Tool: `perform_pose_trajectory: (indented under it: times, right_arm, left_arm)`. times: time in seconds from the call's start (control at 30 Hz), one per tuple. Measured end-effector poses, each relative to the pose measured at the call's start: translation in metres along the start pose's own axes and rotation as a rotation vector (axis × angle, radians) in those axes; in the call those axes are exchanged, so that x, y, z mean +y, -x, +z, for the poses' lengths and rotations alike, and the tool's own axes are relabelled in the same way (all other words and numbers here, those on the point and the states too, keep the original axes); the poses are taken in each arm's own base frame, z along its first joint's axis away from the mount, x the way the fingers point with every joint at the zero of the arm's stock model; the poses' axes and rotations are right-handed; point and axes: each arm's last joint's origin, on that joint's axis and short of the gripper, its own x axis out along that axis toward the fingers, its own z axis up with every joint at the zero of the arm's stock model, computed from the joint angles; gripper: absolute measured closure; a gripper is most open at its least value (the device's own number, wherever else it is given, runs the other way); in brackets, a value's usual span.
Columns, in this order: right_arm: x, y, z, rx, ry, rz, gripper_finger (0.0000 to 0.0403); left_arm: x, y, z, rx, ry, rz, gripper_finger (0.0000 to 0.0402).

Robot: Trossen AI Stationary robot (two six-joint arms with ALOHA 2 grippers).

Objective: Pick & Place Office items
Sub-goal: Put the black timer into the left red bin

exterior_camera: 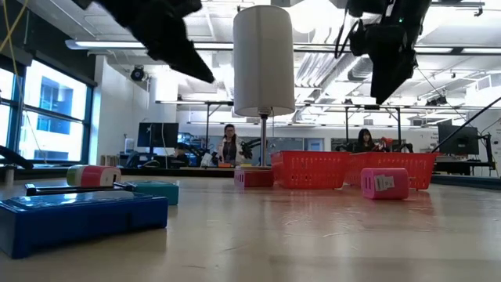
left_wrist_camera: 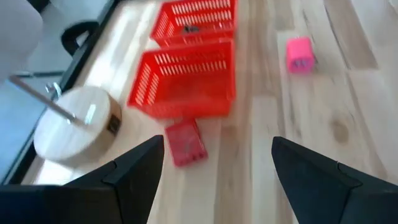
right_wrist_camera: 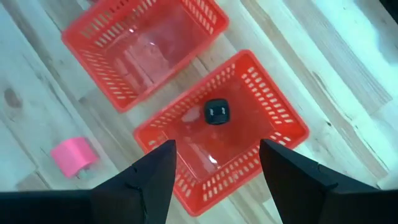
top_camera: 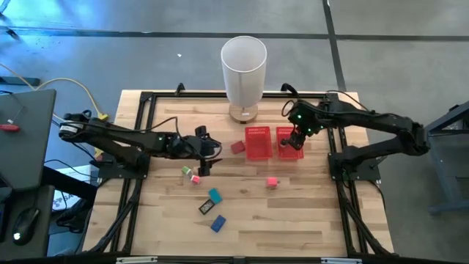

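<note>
The right gripper (top_camera: 292, 139) hangs above the right-hand basket of two red mesh plastic baskets (top_camera: 289, 152) standing side by side near the table's middle. Its two dark fingers (right_wrist_camera: 140, 186) are spread apart with nothing between them. Directly below, on that basket's floor, lies a small black square piece (right_wrist_camera: 217, 112), apart from the fingertips. The neighbouring red basket (top_camera: 257, 142) looks empty in the right wrist view.

The left gripper (top_camera: 204, 155) hovers over the light wooden tabletop (top_camera: 308, 213), to the left of the baskets, with its fingers (left_wrist_camera: 140, 168) also held apart and empty. Just ahead of it, a small flat red block (left_wrist_camera: 186, 142) lies on the wood, close against the left basket's outer wall. A small cluster of pink and green pieces (top_camera: 192, 174) sits just beside this gripper, toward the table's front.

A pink cube-like piece (top_camera: 272, 182) rests on the table in front of the baskets, well apart from both grippers. Nearer the front edge lie a teal block (top_camera: 214, 195), a black-and-white flat piece (top_camera: 206, 208) and a blue block (top_camera: 218, 223), close to one another.

A tall white cylinder on a round wooden base (top_camera: 243, 70) stands behind the baskets, at the far edge.
</note>
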Motion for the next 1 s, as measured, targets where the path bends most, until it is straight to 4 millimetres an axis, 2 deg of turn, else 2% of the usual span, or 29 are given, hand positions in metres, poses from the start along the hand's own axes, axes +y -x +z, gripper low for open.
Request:
perform_pose_trajectory:
  times: [0.23,0.43,0.73,1.0]
  right_arm:
    - [0.018,0.008,-0.006,-0.077,0.003,-0.003,0.0185]
    - [0.042,0.012,-0.007,-0.173,0.052,0.061,0.0185]
    - [0.075,0.02,-0.005,-0.338,0.126,0.219,0.0185]
    - [0.102,0.002,-0.009,-0.383,0.319,0.385,0.0184]
  left_arm:
    - [-0.004,0.022,-0.013,0.141,0.137,-0.024,0.0112]
    - [-0.029,0.032,-0.027,0.252,0.263,-0.052,0.0112]
    - [-0.065,0.054,-0.033,0.23,0.256,-0.079,0.0112]
    - [-0.078,0.066,-0.04,0.241,0.242,-0.084,0.0112]
